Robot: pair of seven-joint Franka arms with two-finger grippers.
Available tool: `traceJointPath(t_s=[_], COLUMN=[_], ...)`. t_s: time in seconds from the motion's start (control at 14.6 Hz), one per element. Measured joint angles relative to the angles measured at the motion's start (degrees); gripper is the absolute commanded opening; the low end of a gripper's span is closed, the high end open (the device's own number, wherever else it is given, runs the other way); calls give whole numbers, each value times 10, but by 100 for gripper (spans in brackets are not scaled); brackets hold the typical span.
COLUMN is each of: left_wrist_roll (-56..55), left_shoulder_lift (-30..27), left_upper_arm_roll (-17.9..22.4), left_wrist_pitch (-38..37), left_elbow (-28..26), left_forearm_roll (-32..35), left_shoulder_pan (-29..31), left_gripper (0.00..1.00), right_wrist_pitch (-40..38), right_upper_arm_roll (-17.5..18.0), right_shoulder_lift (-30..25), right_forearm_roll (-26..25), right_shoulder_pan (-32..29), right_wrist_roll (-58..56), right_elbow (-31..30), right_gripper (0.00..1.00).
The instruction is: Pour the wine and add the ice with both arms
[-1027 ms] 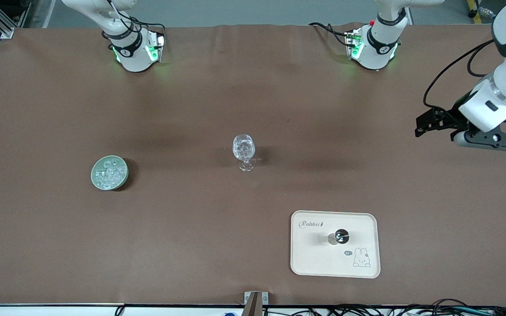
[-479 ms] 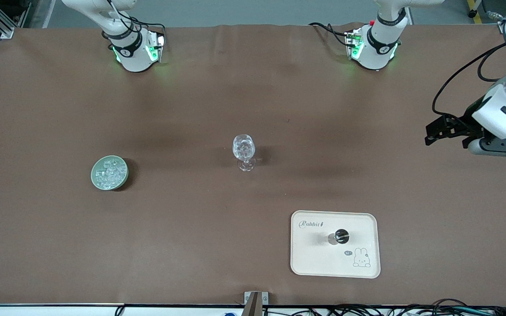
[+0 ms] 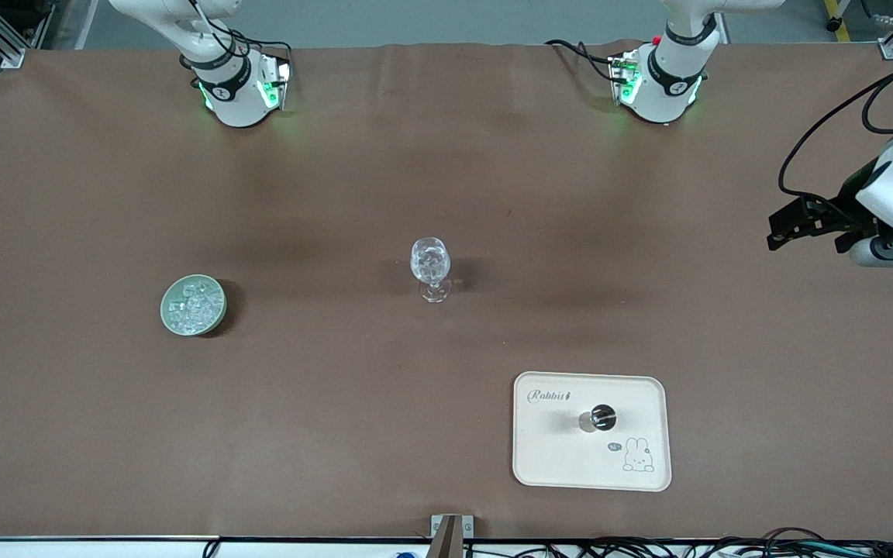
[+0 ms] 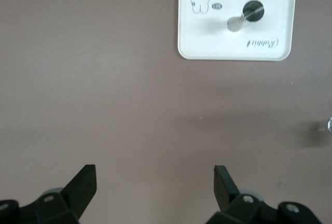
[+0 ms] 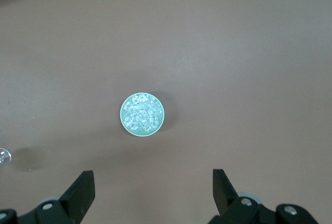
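Note:
A tiny silver hourglass measure (image 3: 600,418) (image 4: 248,14) stands on a cream tray (image 3: 555,457) (image 4: 207,42); no wine shows. Clear ice cubes (image 3: 192,301) (image 5: 142,114) are heaped in a pale green dish (image 3: 214,319) toward the right arm's end. A clear stemmed glass (image 3: 430,263) stands upright mid-table. My left gripper (image 3: 787,229) (image 4: 154,175) hangs open and empty over the table toward the left arm's end. My right gripper (image 5: 153,178) is outside the front view; it hangs open and empty high above the table, with the ice dish in its wrist view.
The brown cloth (image 3: 338,387) covers the whole table. Both arm bases (image 3: 237,93) (image 3: 660,85) stand along its edge farthest from the front camera. Cables (image 3: 725,546) run along the nearest edge.
The left arm has swung outward toward its own end of the table, its gripper still open. The measure, glass and ice dish have not moved.

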Motion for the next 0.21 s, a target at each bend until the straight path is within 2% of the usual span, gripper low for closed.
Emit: traceJointPath(t_s=[0.21], left_wrist_roll=[-5], left_shoulder_lift=[-8], left_upper_arm_roll=[0], left_wrist_pitch=[-15], left_elbow=[0], left_forearm_roll=[2], left_shoulder_pan=[-6], left_gripper=[100], right_wrist_pitch=[-1], right_upper_arm_roll=[0], right_shoulder_lift=[0], right_forearm_roll=[0], right_shoulder_pan=[0], right_wrist_roll=[0], right_elbow=[0], right_gripper=[100])
